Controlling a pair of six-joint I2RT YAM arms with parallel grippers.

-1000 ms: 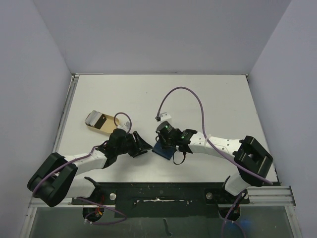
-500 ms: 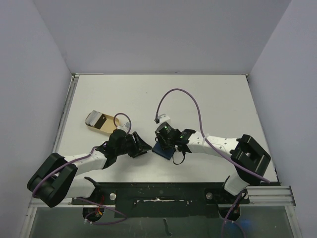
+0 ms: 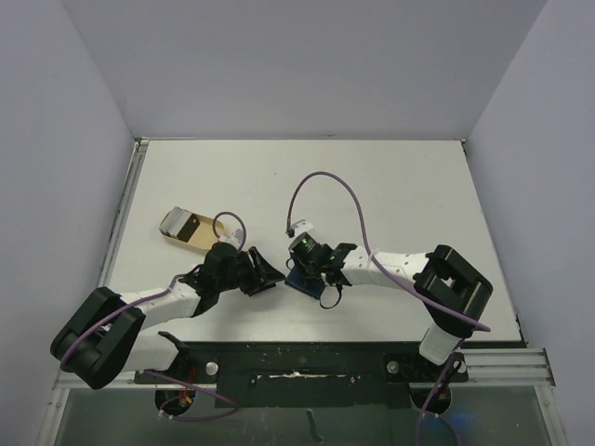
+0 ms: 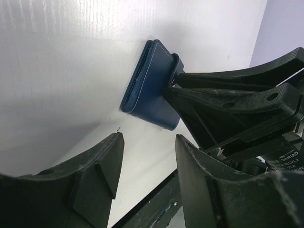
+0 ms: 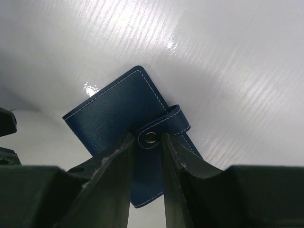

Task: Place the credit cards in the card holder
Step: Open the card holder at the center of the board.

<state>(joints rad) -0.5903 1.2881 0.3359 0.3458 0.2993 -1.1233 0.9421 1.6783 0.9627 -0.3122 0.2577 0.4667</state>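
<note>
From above, the white desk has a beige tray at the left, and grey-white and black cards lie in it. The blue card holder lies folded shut near the front middle of the desk. The right fingers are on it. The left fingers are just beside it, on its left.

From the left wrist, the left fingers are wide apart with nothing between them. The card holder lies flat on the desk ahead. The right fingers touch its far side.

From the right wrist, the right fingers are close together. They are closing around the little snap tab of the card holder.
</note>
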